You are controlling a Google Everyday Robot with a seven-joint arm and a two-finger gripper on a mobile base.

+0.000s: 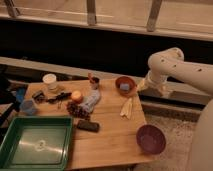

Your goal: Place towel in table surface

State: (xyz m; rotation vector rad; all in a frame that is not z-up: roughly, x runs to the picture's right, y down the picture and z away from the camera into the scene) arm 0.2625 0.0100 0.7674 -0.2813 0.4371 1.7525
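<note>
My white arm [175,65] reaches in from the right, over the table's far right edge. The gripper [146,85] hangs at its end, just right of an orange bowl [125,85] that holds a blue thing. A pale, folded, cloth-like piece [127,107] lies on the wooden table [112,135] just in front of the gripper; it may be the towel. A crumpled pale grey-blue item [90,100] lies near the table's middle. I cannot tell whether the gripper holds anything.
A green tray [15,150] sits at the front left. A purple bowl [150,139] stands at the front right. A white cup [50,81], an orange [76,96], a small can [94,82], a blue cup [28,106] and a dark block [88,126] crowd the left half.
</note>
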